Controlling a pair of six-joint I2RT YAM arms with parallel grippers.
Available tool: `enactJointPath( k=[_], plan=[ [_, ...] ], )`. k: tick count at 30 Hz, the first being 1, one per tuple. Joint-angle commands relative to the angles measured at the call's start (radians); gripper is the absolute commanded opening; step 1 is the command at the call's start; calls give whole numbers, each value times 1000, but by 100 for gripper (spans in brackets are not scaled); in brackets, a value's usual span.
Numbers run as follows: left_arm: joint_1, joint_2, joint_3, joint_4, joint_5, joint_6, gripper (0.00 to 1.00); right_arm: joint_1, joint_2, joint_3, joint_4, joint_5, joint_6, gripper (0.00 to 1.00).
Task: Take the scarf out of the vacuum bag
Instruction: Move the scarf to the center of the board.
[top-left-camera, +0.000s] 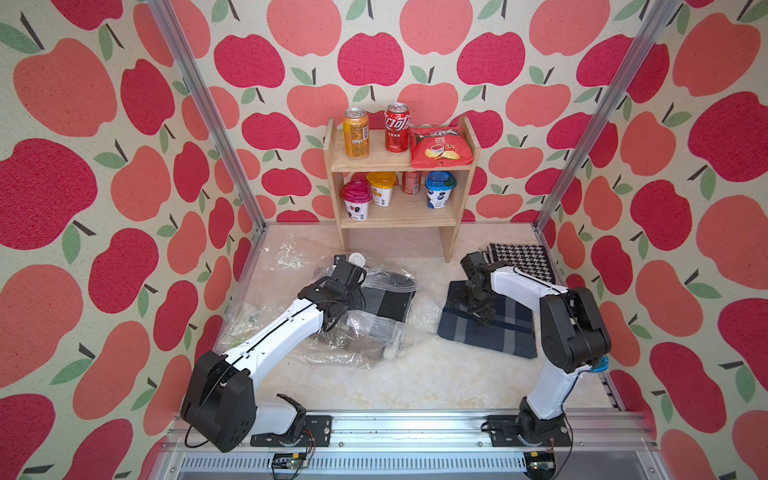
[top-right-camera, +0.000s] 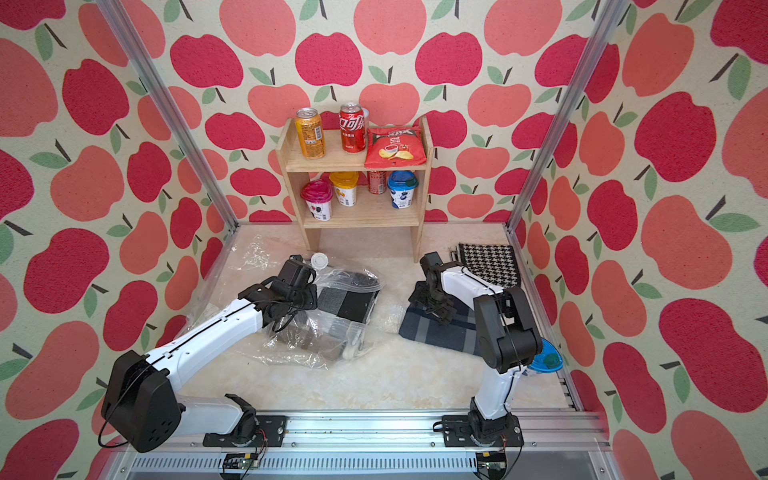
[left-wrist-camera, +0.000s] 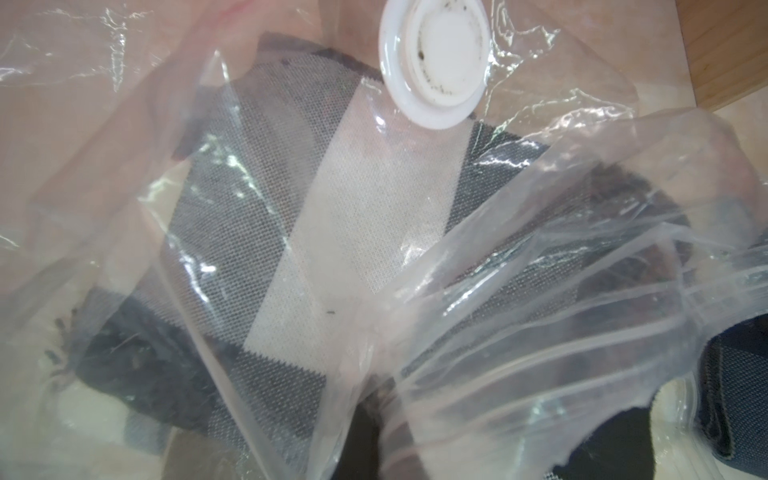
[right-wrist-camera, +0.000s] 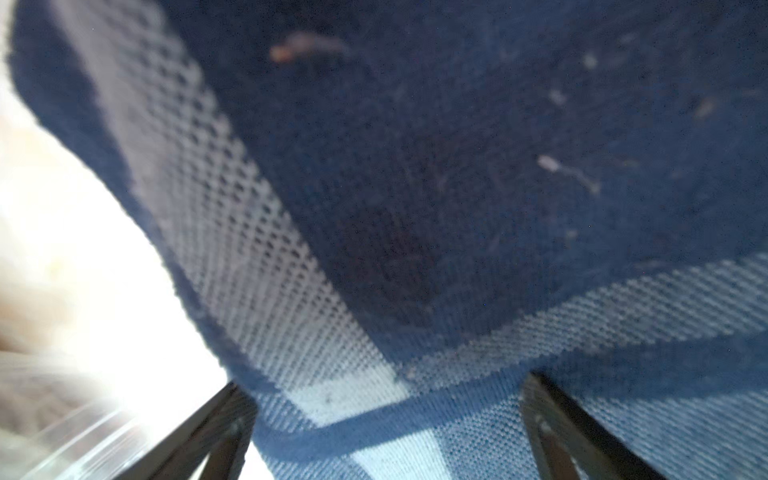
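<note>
Starting from the near edge of the table (top-left-camera: 415, 386), the left arm reaches in first. The left gripper (left-wrist-camera: 362, 428) is clamped tight and looks to be pinching the film of the vacuum bag (top-left-camera: 399, 282), because the plastic bunches right into it. Through that film a grey, white and black scarf (left-wrist-camera: 353, 232) sits inside, below the round white valve cap (left-wrist-camera: 434, 62).

Toward the right edge, the right gripper (right-wrist-camera: 386, 382) has its jaws spread wide. It is poised on a navy plaid scarf (top-left-camera: 498, 332) that lies flat on the table, outside any bag.

I'd call this the extraction step: the bag is pinned and its scarf is not yet out. The next move calls for the free gripper to find the bag's mouth and catch cloth, not film.

A houndstooth scarf (top-left-camera: 519, 257) lies in the far right corner. The wooden shelf (top-left-camera: 399, 222) stands at the far edge.
</note>
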Motion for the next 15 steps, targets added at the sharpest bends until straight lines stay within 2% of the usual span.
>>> enactJointPath(
  k=[1, 11, 15],
  plan=[
    [11, -23, -12, 4, -7, 7, 0, -2, 72, 20, -86, -5, -145, 100],
    [12, -34, -27, 11, 1, 2, 0, -30, 102, 38, -180, 112, -445, 100],
    [12, -33, -22, 9, 2, 6, 0, -76, 79, 10, -186, 140, -439, 100]
  ],
)
